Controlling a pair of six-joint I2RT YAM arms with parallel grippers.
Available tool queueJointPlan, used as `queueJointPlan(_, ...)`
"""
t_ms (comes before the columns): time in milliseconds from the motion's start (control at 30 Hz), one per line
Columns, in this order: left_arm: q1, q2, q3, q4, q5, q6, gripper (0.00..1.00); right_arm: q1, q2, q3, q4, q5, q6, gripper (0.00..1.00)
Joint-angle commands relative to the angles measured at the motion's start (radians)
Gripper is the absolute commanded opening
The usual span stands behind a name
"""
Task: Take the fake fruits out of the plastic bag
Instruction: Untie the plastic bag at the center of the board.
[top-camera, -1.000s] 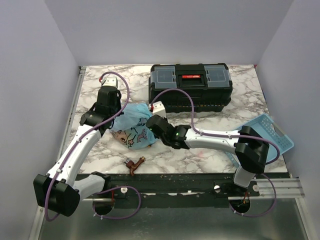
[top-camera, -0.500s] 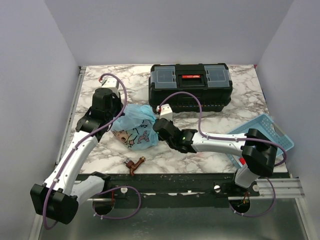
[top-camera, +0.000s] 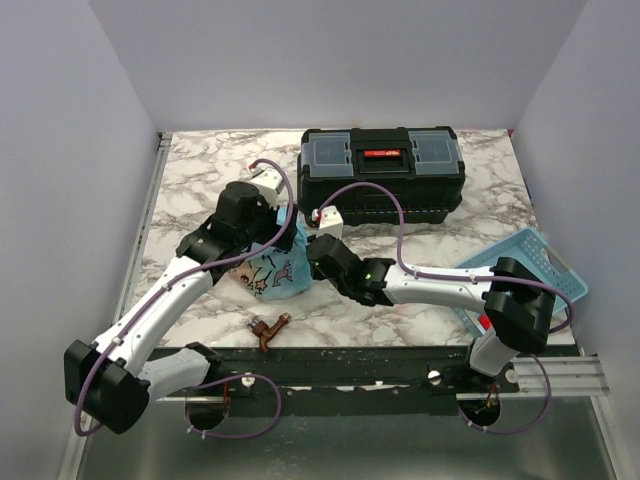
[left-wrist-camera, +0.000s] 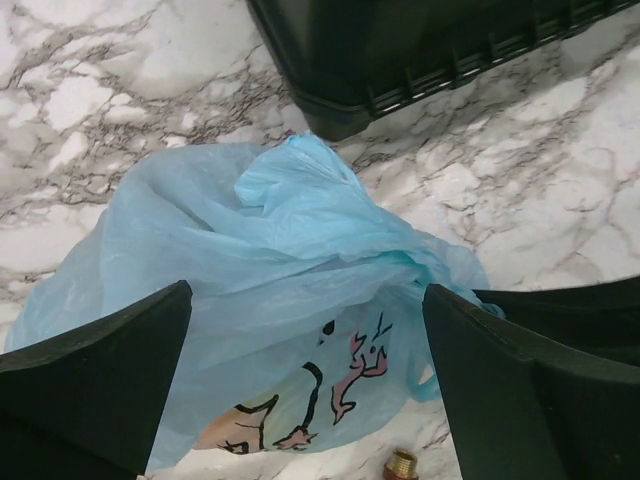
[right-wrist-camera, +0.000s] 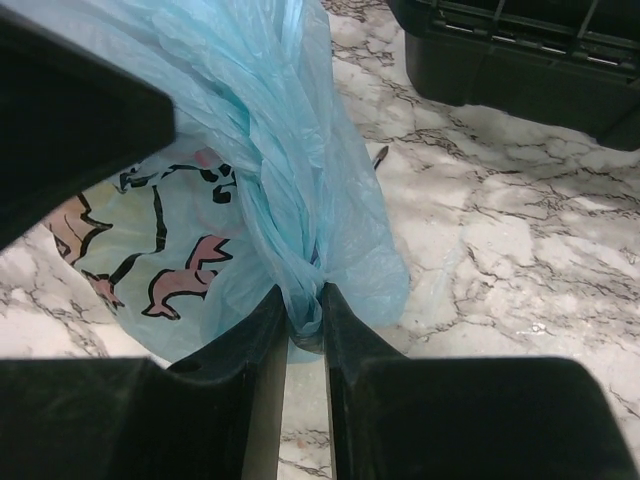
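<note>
The plastic bag (top-camera: 272, 270), thin light blue with pink cartoon animals, lies bunched on the marble table in the left-middle. My left gripper (left-wrist-camera: 307, 295) hangs over it, open wide, its two fingers on either side of the bag's top (left-wrist-camera: 270, 250) with nothing pinched between them. My right gripper (right-wrist-camera: 305, 300) is shut on a twisted fold of the plastic bag (right-wrist-camera: 290, 150) at its right side; in the top view that gripper (top-camera: 312, 252) touches the bag's right edge. The fake fruits are hidden inside the bag.
A black toolbox (top-camera: 380, 185) stands just behind the bag, its corner (left-wrist-camera: 340, 60) close to the left gripper. A light-blue basket (top-camera: 535, 262) overhangs the table's right edge. A small brass fitting (top-camera: 268, 328) lies near the front edge, also in the left wrist view (left-wrist-camera: 402, 464).
My left gripper has opened from shut and swung right from the bag's back left to above the bag. The right gripper keeps its hold on the bag.
</note>
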Motion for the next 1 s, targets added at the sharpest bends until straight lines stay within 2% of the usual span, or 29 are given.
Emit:
queueJointPlan(0, -0.026, 0.077, 0.047, -0.051, -0.113, 0.010, 0.99, 0.002, -0.032, -0.008, 0.054, -0.033, 0.011, 0.20)
queueJointPlan(200, -0.034, 0.133, 0.078, -0.095, -0.078, 0.007, 0.95, 0.003, -0.026, -0.007, 0.070, -0.054, 0.012, 0.19)
queueJointPlan(333, -0.035, 0.138, 0.089, -0.106, -0.028, 0.019, 0.79, 0.002, -0.019, -0.005, 0.070, -0.062, 0.012, 0.19)
queueJointPlan(400, -0.034, 0.134, 0.086, -0.104, -0.024, 0.025, 0.68, 0.003, -0.018, -0.007, 0.068, -0.063, 0.013, 0.19)
queueJointPlan(533, -0.034, 0.122, 0.083, -0.101, -0.047, 0.032, 0.39, 0.002, -0.018, -0.008, 0.068, -0.061, 0.013, 0.20)
queueJointPlan(667, -0.034, 0.114, 0.079, -0.100, -0.069, 0.039, 0.07, 0.003, -0.015, -0.006, 0.065, -0.058, 0.017, 0.28)
queueJointPlan(800, -0.034, 0.098, 0.077, -0.096, -0.095, 0.044, 0.00, 0.003, -0.008, 0.006, 0.061, -0.056, 0.022, 0.42)
queueJointPlan(967, -0.034, 0.054, 0.053, -0.061, -0.098, 0.043, 0.00, 0.002, -0.002, 0.036, 0.046, -0.041, 0.023, 0.47)
